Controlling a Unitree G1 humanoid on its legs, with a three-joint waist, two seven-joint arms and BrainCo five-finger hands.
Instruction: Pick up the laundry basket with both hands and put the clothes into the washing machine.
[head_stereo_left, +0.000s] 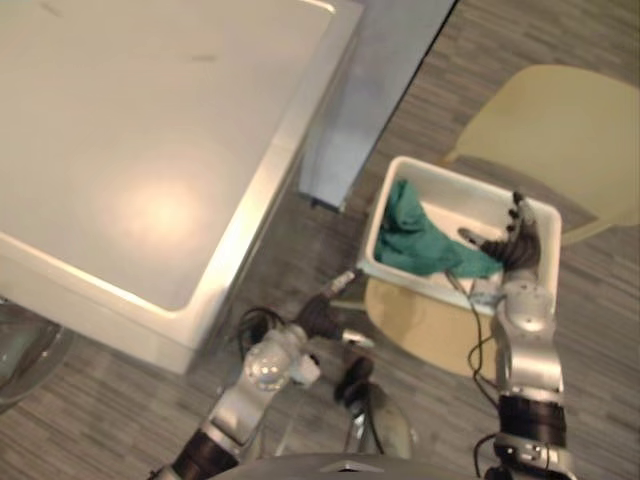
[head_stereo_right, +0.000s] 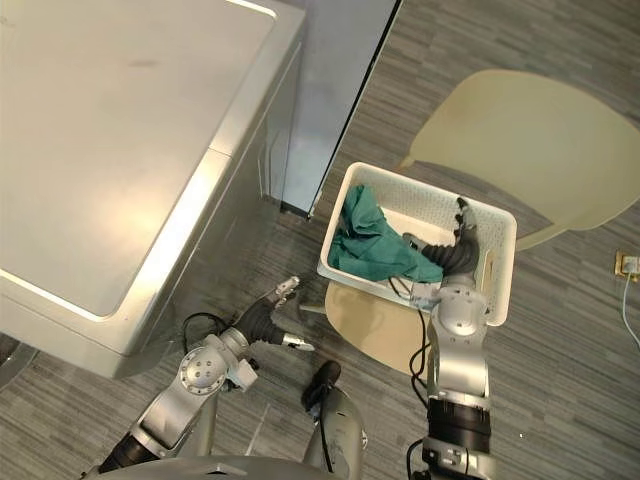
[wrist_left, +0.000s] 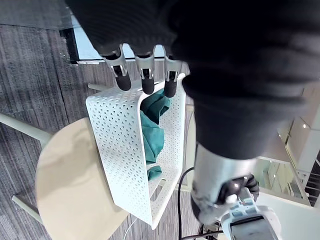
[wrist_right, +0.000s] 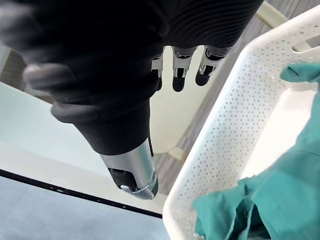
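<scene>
Two robot hands of mine flank the white laundry basket (wrist_left: 122, 155), fingers straight, holding nothing. Nearest, my left robot hand (head_stereo_right: 265, 315) hangs low, apart from the basket's left wall. The basket sits on a round wooden stool (head_stereo_right: 365, 325), with a green garment (head_stereo_right: 375, 245) bunched inside. My right robot hand (head_stereo_right: 462, 245) is at its right end; I cannot tell whether they touch. Beyond stands a pale chair (head_stereo_right: 530, 140); the washing machine (head_stereo_right: 110, 130) is well left of my left robot hand.
</scene>
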